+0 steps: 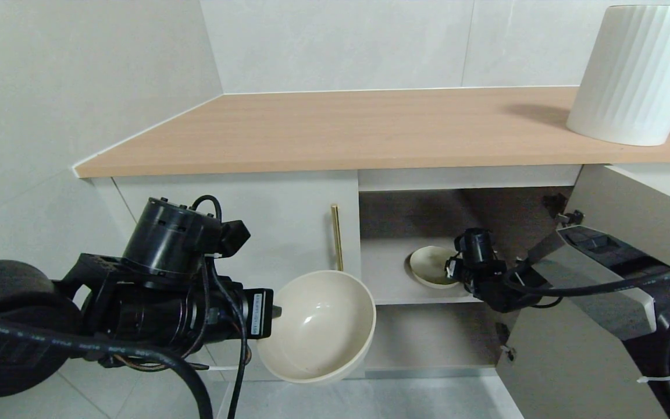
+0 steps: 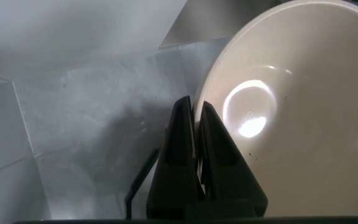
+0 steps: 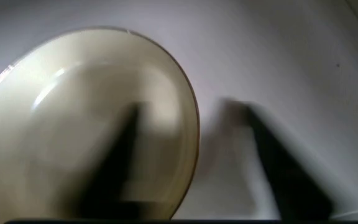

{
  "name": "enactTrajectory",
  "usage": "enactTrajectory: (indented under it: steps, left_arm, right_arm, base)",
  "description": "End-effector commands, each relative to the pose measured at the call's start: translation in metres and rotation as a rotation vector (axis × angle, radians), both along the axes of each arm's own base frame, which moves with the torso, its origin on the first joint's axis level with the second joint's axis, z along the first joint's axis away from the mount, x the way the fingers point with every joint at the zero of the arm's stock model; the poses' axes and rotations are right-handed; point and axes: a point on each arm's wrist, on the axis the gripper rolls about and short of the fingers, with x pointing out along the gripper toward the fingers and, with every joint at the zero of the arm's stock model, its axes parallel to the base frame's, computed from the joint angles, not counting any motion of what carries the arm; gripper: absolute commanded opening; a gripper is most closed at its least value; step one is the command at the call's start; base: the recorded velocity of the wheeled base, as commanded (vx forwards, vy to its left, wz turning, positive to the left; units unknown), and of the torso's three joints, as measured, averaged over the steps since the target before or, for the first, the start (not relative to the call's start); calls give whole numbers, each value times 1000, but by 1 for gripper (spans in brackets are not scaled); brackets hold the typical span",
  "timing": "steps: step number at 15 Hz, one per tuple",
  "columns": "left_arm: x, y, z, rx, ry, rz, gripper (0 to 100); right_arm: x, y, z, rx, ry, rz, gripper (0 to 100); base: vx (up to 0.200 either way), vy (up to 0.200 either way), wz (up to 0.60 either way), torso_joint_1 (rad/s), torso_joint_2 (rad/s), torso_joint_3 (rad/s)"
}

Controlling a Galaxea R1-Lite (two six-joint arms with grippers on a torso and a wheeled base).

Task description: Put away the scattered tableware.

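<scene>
My left gripper is shut on the rim of a cream bowl, one finger inside it and one outside. The bowl hangs tilted in front of the closed left cabinet door, low near the floor. In the open cabinet a cream plate lies on the shelf. My right gripper is at the plate's right edge. In the right wrist view its fingers stand open astride the plate's rim, one over the plate and one over the shelf.
A wooden countertop runs above the cabinet, with a white ribbed container at its right end. The closed left door has a gold handle. The right door stands swung open. Grey tiled floor lies below.
</scene>
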Motion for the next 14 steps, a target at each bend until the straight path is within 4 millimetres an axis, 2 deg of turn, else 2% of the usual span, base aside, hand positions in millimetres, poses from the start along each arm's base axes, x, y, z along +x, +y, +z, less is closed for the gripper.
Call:
enactTrajectory:
  steps: [1, 4, 5, 7, 9, 10, 14]
  left_arm:
    - [1, -1, -1, 6, 0, 6, 0]
    - [10, -4, -10, 60, 4, 52, 0]
    - [15, -12, -17, 103, 5, 70, 0]
    - [19, -25, -29, 159, 21, 66, 0]
    - [22, -33, -40, 207, 29, 75, 0]
    - [25, -42, -49, 251, 31, 78, 0]
    - [22, -56, -68, 340, 44, 53, 0]
  right_arm:
    - [0, -2, 5, 3, -9, -7, 100]
    - [-10, -3, 24, -2, -17, -18, 100]
    - [-29, -1, 46, -1, -5, 6, 100]
    - [-64, 13, 73, 37, 14, 130, 100]
    - [-92, 26, 92, 67, 26, 243, 100]
    - [-120, 38, 112, 83, 42, 336, 100]
    - [-188, 50, 159, 177, 132, 644, 100]
  base:
    - [0, 0, 0, 0, 0, 0]
    - [0, 0, 0, 0, 0, 0]
    - [0, 0, 0, 0, 0, 0]
    - [0, 0, 0, 0, 0, 0]
    - [0, 0, 0, 0, 0, 0]
    - [0, 0, 0, 0, 0, 0]
    - [0, 0, 0, 0, 0, 0]
